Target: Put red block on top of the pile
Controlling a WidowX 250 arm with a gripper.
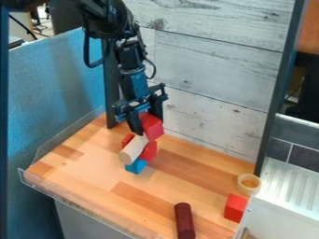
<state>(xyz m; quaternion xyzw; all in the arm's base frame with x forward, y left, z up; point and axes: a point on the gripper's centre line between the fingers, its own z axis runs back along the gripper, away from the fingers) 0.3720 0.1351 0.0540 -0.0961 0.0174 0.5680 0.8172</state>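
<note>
The black gripper (146, 116) hangs over the pile, left of centre, with its fingers closed on a red block (152, 126). That block is tilted and sits at the upper right of the pile; whether it touches the pieces below cannot be told. In the pile, a pale wooden cylinder (133, 150) leans at a slant in front of another red block (149, 151). A smaller part of red (127, 140) shows to the left of the cylinder. At the bottom is a blue block (135, 166), partly covered by the pieces above it.
On the wooden table (93, 172), a dark red cylinder (184, 220) lies near the front edge. A separate red block (235, 207) and a small round wooden ring (249, 183) are at the right. A whitewashed plank wall (215, 74) stands behind, and a blue panel (56, 93) at left.
</note>
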